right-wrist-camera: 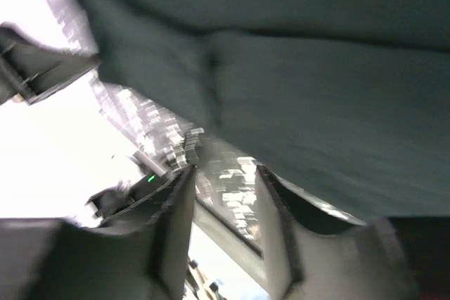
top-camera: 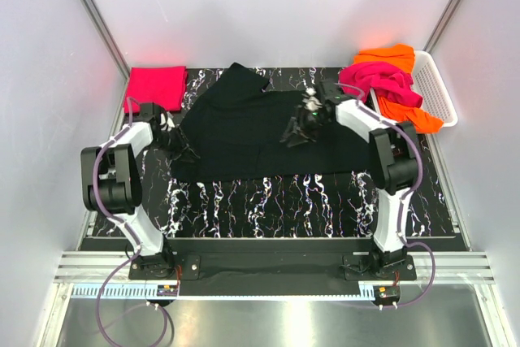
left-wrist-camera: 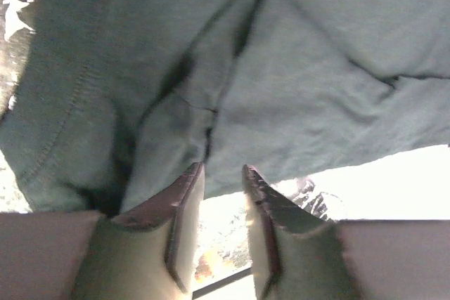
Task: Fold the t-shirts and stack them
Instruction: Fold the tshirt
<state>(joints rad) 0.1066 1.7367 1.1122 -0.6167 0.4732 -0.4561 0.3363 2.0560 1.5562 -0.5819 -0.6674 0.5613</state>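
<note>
A large black t-shirt [top-camera: 244,132] lies spread across the middle of the marbled table. My left gripper [top-camera: 177,142] is at the shirt's left edge. In the left wrist view its jaws [left-wrist-camera: 223,168] stand a little apart, with nothing between them and their tips against the cloth's [left-wrist-camera: 302,68] hem. My right gripper [top-camera: 296,130] hovers over the shirt's right half. Its jaws [right-wrist-camera: 225,168] are open and empty, the cloth [right-wrist-camera: 316,103] just beyond them, and that view is blurred. A folded red-pink shirt [top-camera: 154,87] lies at the back left. A magenta shirt [top-camera: 382,80] and an orange one [top-camera: 402,103] hang crumpled over the basket.
A white lattice basket [top-camera: 439,91] stands at the back right corner. Grey walls close in the table on the left, back and right. The bare marbled table [top-camera: 276,201] lies in front of the black shirt.
</note>
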